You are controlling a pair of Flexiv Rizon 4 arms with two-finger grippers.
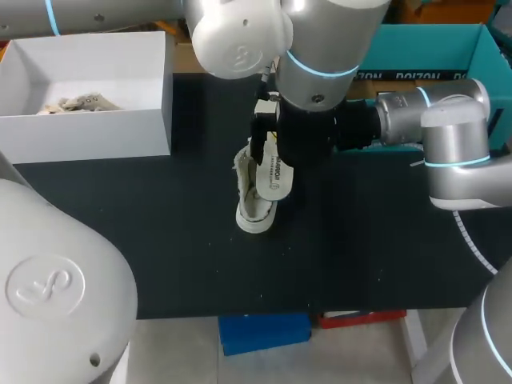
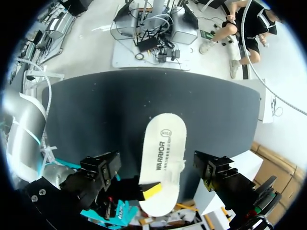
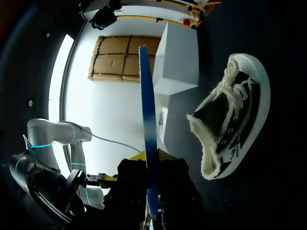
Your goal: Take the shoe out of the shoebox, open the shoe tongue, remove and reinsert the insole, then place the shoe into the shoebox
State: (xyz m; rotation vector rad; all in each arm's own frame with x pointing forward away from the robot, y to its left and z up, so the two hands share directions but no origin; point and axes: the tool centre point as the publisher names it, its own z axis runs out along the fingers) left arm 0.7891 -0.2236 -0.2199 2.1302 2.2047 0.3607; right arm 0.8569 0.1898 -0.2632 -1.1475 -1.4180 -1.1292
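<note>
— On the black table (image 1: 160, 240), what is there?

— Near the middle, a dark canvas sneaker with a white rubber sole and pale laces (image 1: 253, 210) stands upright. It is outside the white cardboard shoebox (image 1: 88, 128) and apart from it. The shoebox stands open at the table's far left, with something pale and crumpled (image 1: 80, 102) inside; I cannot tell what it is.

— And the insole?

— A flat oval insole, white on top with dark print and blue underneath (image 2: 163, 148), is held up off the table, just beside the sneaker's open mouth. I cannot tell whether the two touch.

— What holds it?

— The right end effector (image 3: 151, 160), on the arm that comes in from the right, is clamped on one end of the insole. One yellow fingertip (image 2: 152, 189) presses on the printed face. The left end effector (image 2: 157, 166) hangs above with its two fingers spread wide, one on each side of the insole, and neither touches it.
</note>
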